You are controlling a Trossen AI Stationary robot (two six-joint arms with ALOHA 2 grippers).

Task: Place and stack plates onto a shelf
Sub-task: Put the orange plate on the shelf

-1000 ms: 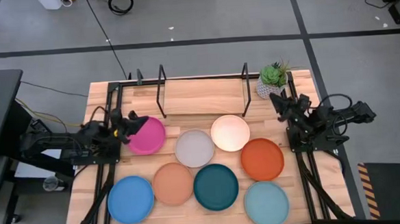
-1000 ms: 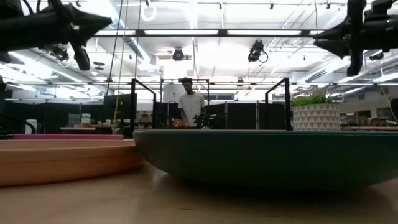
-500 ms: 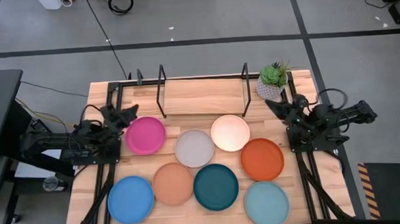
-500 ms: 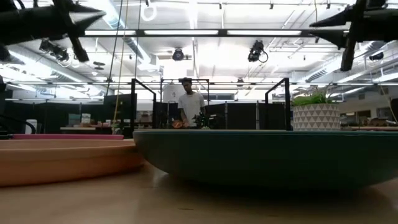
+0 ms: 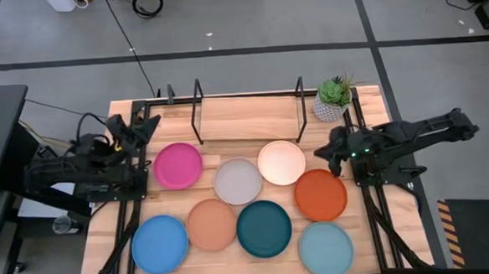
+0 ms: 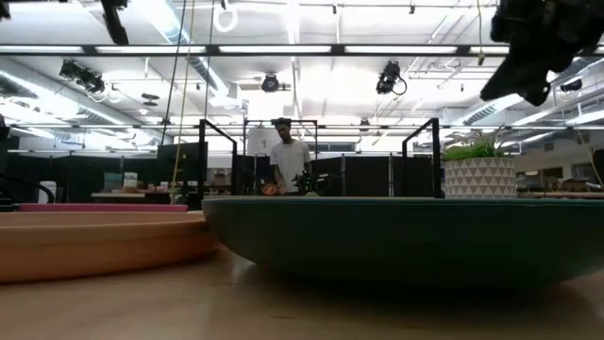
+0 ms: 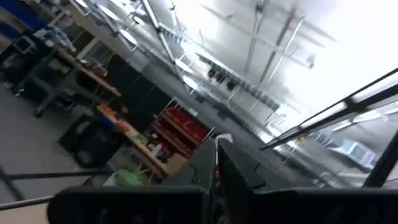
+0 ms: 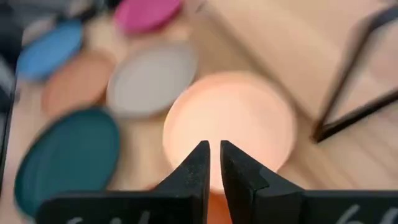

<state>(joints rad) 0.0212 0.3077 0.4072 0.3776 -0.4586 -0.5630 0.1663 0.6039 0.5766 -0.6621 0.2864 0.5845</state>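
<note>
Eight round plates lie flat on the wood table: magenta, grey, cream, orange-red, bright blue, peach-tan, dark teal and pale aqua. The black-post shelf stands at the far edge with nothing on it. My left gripper is shut and raised off the magenta plate's far-left side; its wrist view looks up at the ceiling. My right gripper is shut and hangs above the orange-red plate's far rim, tipped down.
A small potted plant stands at the shelf's right end, close behind my right arm. Black arm mounts run along both table sides. In the low view the teal plate fills the foreground, and a person stands far behind the table.
My left gripper has drawn back from the magenta plate toward the far edge, rising and tipping upward. My right gripper has swung toward the table's left and near side, tipping down over the gap between the cream and orange-red plates. No plate has moved.
</note>
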